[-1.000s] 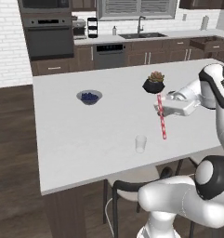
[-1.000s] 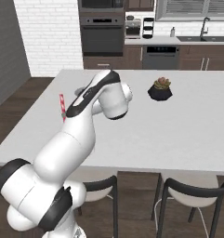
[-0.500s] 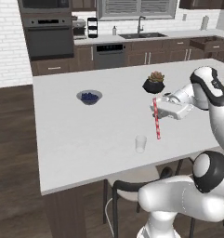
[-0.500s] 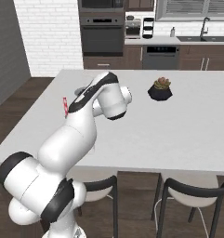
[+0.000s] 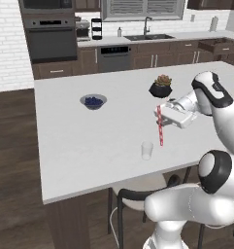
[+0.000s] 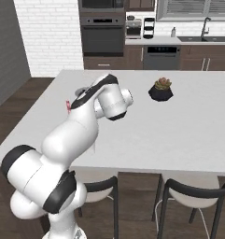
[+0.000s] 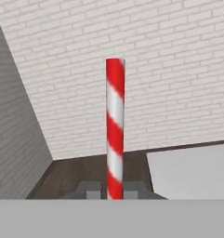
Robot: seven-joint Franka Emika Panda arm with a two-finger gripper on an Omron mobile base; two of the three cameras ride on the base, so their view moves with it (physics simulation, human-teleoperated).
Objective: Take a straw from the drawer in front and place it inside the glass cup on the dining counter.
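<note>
My gripper (image 5: 160,116) is shut on the red-and-white striped straw (image 5: 160,130), which hangs nearly upright over the dining counter (image 5: 89,141). The straw's lower end is a little right of and above the glass cup (image 5: 147,150), which stands near the counter's front edge. In the hand view the straw (image 7: 115,125) rises straight up from between the two dark fingertips (image 7: 89,189) of the gripper (image 7: 114,191). In the right base view a short red piece of the straw (image 6: 68,106) peeks out left of my arm. What looks like the pulled-out dark drawer (image 5: 213,46) is at the far wall.
A grey bowl of blue berries (image 5: 93,101) sits at the counter's left middle. A dark plant pot (image 5: 160,87) stands behind my hand, also seen on the counter (image 6: 161,89). Dark stools (image 6: 193,196) stand at the near edge. Oven and sink line the back wall.
My hand has carried the straw a little to the left and toward the cup. The cup, bowl and pot have stayed put.
</note>
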